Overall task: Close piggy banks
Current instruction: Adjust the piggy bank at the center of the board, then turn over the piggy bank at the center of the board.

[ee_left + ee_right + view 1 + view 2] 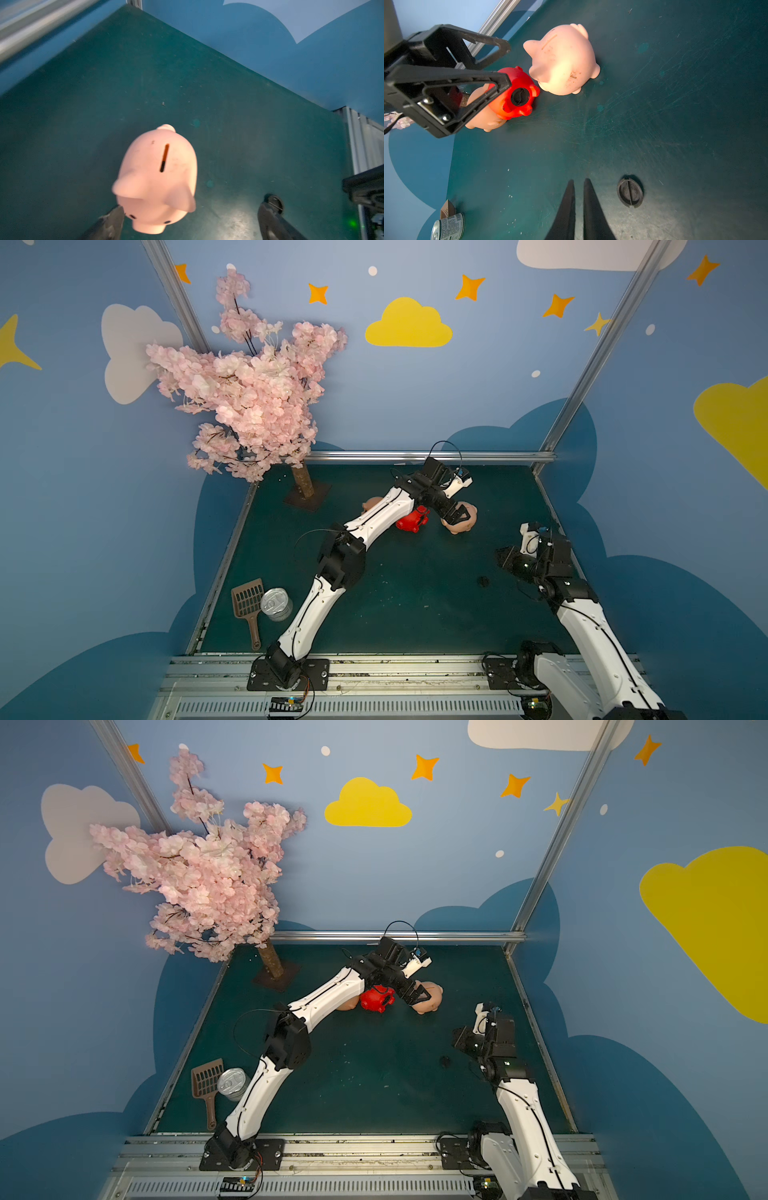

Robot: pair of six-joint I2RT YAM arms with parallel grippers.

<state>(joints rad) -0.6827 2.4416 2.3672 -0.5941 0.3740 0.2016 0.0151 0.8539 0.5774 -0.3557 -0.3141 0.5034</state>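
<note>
One red piggy bank [505, 104]; belly plug [520, 96] plain from right wrist

Around mid-frame in both top views, a row on the table [415, 614]: left piggy bank [372, 502] partly behind the left arm [374, 524], middle piggy bank [409, 523] just right of it, right piggy bank [462, 524] next. Plug [483, 581] lower right of these, well apart. Scoop [247, 601] and can [277, 605] side by side at lower left; tree [257, 398] at upper left.

Robot test cell: aluminium frame [415, 456], cloud-and-star walls [415, 406], green tabletop [415, 593], fake blossom tree [249, 398].
</note>
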